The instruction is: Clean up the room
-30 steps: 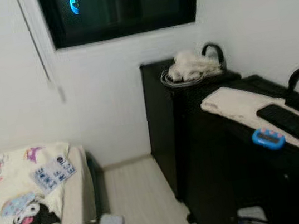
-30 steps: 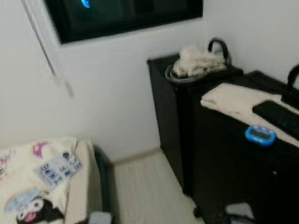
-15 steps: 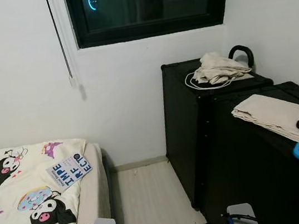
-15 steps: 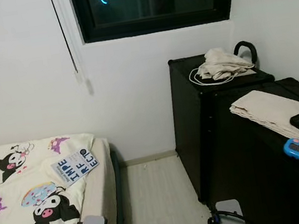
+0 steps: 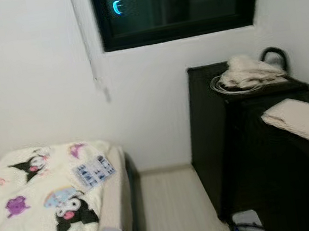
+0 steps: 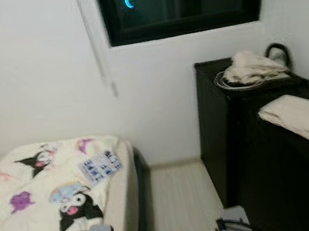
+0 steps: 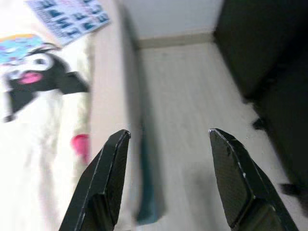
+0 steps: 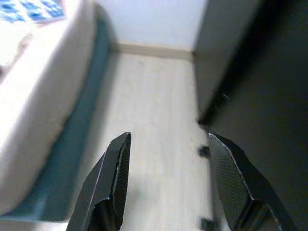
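Both eye views have panned left since half a second ago: more bed (image 5: 46,207) in frame, black bench (image 5: 290,165) pushed to the right edge. That's camera motion; nothing has moved. Probably still scanning for clutter. Candidates: booklet (image 5: 94,171) on the bed, crumpled cloth (image 5: 249,71) on the cabinet (image 5: 208,125). Left gripper (image 7: 166,180) and right gripper (image 8: 166,180) hang over the floor, jaws spread wide, empty.

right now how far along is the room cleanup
Nothing looks tidied yet. A booklet lies on the bed, crumpled cloth with a cord sits on the tall black cabinet, and a folded cloth lies on the lower black unit. Both the left gripper and right gripper are open, holding nothing, over the floor. All the picking up remains.
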Robot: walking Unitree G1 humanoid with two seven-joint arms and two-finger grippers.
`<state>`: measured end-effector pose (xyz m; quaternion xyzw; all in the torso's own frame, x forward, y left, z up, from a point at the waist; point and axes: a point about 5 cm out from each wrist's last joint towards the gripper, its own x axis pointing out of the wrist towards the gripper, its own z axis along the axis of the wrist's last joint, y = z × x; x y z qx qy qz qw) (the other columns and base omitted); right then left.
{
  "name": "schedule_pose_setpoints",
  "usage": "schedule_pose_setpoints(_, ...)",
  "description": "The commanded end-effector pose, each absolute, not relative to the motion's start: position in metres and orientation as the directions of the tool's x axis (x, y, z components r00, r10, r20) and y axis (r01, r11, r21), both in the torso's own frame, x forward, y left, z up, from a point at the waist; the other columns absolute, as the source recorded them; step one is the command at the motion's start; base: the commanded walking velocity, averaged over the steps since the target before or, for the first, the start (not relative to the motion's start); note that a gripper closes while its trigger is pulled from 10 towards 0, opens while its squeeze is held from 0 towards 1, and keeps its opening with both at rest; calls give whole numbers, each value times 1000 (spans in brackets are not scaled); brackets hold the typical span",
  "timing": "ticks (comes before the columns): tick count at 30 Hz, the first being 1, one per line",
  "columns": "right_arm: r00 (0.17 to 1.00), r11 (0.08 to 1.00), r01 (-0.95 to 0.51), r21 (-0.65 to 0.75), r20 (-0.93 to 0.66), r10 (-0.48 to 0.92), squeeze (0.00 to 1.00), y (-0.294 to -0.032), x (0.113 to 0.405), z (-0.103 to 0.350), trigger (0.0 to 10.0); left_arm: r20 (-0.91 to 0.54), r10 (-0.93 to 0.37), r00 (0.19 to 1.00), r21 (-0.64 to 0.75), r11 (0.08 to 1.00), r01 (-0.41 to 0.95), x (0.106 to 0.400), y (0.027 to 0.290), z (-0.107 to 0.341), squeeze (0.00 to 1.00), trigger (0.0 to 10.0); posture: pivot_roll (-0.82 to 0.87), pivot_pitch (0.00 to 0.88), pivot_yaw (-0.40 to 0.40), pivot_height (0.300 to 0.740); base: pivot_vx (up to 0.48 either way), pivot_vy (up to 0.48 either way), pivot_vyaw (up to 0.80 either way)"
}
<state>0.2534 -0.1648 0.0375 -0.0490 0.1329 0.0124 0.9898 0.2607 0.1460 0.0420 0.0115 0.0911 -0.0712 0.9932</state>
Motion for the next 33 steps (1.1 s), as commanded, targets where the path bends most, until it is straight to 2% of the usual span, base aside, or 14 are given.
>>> schedule_pose_setpoints(1, 958, 994, -41, -98, -288, 11, 0, -166, 249, 32, 10000, -208, -147, 967, -15, 989, 147, 256, 143, 37, 0, 10000, -17, 115, -19, 740, 0, 0, 800)
schedule_pose_setpoints(33, 956, 992, -75, -102, -289, 42, 0, -167, 259, 36, 10000, -260, -199, 945, -23, 980, 200, 252, 135, 32, 0, 10000, -18, 121, -22, 740, 0, 0, 800)
